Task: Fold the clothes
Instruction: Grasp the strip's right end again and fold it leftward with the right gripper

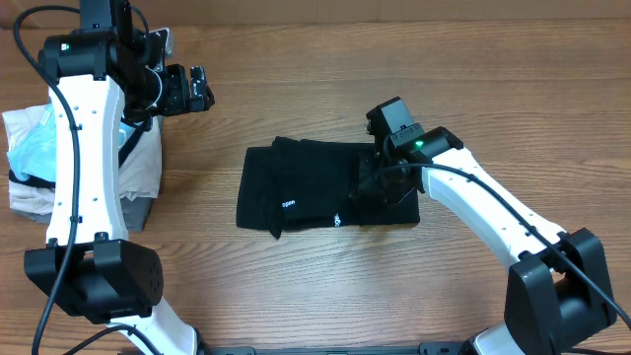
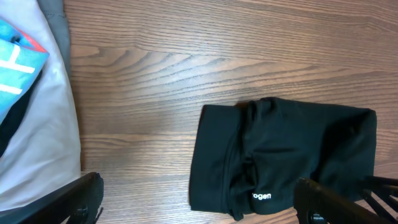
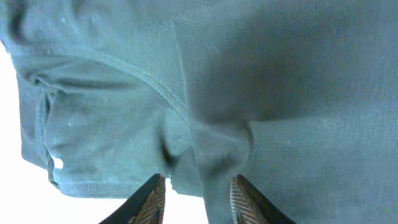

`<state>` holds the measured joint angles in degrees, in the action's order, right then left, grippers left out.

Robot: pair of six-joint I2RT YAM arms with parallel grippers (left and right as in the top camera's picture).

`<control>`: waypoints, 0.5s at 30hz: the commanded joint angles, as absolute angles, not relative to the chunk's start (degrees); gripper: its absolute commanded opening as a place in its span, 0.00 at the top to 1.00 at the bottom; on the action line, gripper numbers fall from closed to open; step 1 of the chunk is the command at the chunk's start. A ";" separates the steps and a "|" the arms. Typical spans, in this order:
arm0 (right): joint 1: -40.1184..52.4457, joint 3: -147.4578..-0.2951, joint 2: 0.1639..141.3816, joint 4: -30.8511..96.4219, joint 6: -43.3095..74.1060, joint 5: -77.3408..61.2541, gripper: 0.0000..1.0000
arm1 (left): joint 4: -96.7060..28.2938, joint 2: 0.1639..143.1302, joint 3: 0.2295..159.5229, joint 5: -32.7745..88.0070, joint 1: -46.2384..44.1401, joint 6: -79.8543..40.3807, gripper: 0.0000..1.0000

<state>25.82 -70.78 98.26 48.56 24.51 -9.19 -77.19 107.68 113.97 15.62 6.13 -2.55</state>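
Note:
The clothes are one black shirt [image 1: 306, 197], folded into a rough rectangle at the table's middle, with small white print showing near its front edge. In the left wrist view the shirt [image 2: 286, 149] lies lower right. My right gripper [image 1: 383, 179] is above the shirt's right end. In the right wrist view its fingers [image 3: 196, 182] stand apart over a raised ridge of the shirt [image 3: 249, 74], with a gap beside the left finger [image 3: 152, 196]. My left gripper [image 1: 197, 91] hangs wide open at the far left, above bare table, holding nothing [image 2: 199, 186].
A pile of folded garments [image 1: 30, 182] sits at the left table edge beside the left arm, with a light-blue shirt [image 2: 15, 62] on top of white and grey fabric [image 2: 46, 130]. The wooden table [image 1: 296, 89] stretches all round the black shirt.

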 commanded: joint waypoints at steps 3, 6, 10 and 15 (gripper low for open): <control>23.11 -71.26 98.15 49.08 22.48 -9.47 0.62 | -77.32 107.90 114.91 15.68 6.35 -1.26 0.00; 20.53 -71.26 98.15 49.04 22.79 -9.23 0.64 | -77.32 107.90 114.91 15.68 6.35 -1.26 0.00; 19.40 -70.46 98.45 44.21 24.82 -9.19 0.83 | -77.34 107.90 114.91 15.68 6.35 -1.26 0.00; 20.56 -67.24 102.65 34.61 33.61 -11.31 0.87 | -77.32 107.90 114.91 15.68 6.35 -1.26 0.00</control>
